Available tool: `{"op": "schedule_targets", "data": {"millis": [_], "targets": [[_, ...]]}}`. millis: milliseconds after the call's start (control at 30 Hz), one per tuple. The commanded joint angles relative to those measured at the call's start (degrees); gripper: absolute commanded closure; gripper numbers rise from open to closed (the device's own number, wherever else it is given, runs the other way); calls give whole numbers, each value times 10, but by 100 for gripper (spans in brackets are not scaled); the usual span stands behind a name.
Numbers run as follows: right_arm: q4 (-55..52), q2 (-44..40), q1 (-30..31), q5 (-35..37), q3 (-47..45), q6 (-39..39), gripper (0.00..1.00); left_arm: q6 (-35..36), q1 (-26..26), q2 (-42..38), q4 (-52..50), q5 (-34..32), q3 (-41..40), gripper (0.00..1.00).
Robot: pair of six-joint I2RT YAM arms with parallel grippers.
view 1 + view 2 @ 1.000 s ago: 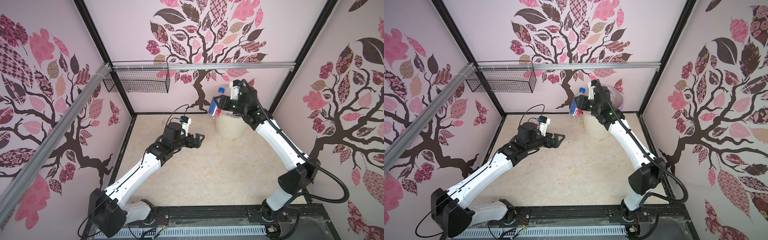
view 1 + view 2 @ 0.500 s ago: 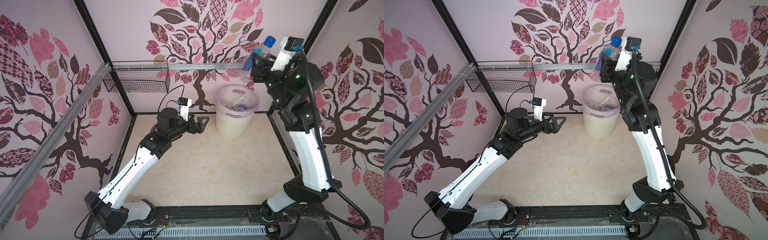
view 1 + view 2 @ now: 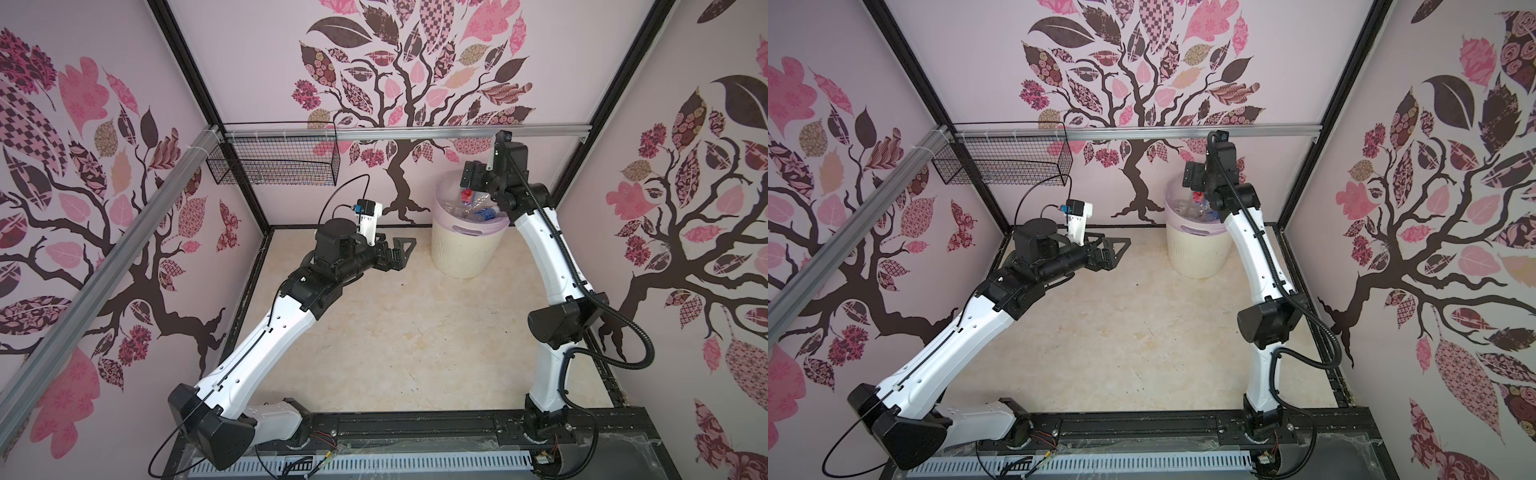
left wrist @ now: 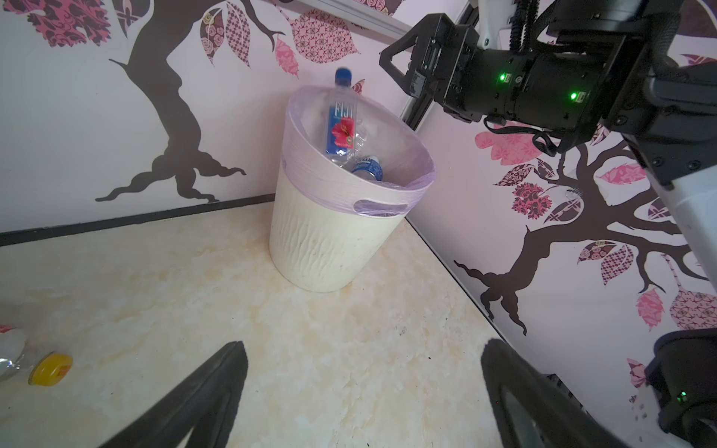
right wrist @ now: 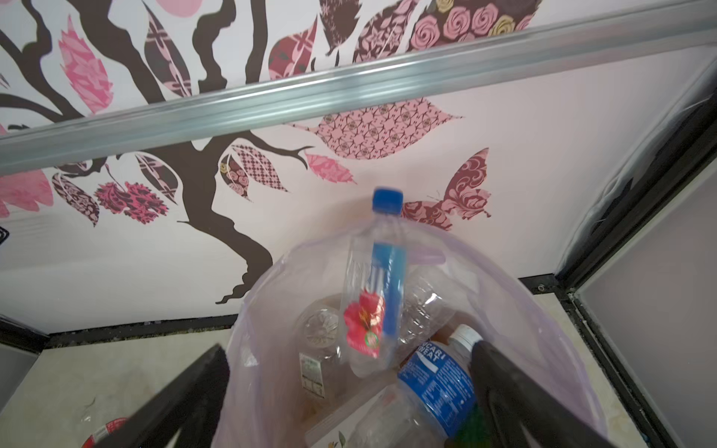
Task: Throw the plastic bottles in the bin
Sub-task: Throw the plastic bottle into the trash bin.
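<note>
Now | right hand (image 5: 348, 347) jaws spread over bin (image 4: 329, 240) | Fiji bottle (image 4: 341, 120) inside

Robot laboratory test cell. Black-framed panels (image 3: 257, 62) bearing tree decals (image 3: 401, 166) box in a marble-look counter (image 3: 395, 332); aluminium rail (image 3: 415, 132) runs above the bin (image 3: 461, 253); the robot base track (image 3: 415, 424) lies opposite the bin.

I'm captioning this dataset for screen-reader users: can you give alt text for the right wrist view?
A clear bottle with a blue cap and red-flower label is upright in the mouth of the lilac-lined bin, between the fingers of the open right gripper, touching neither. Below it other bottles lie in the bin; a tree-patterned wall stands behind.
</note>
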Motion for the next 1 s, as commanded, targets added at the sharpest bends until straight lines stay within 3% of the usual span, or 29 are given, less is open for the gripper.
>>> {"op": "schedule_targets", "data": {"millis": [0,233,700,967], "targets": [[69,-117,5,-7,-38,15,0,-4,-3,-5,2,2,-20,2],[43,-122,5,-21,-22,20,0,-14,-5,-5,1,-1,-26,2],[46,-134,5,-60,-83,37,1,-21,-5,-27,-19,-26,-52,2],[13,-72,5,-105,-52,34,1,-27,-6,-25,-22,-32,-69,2]]}}
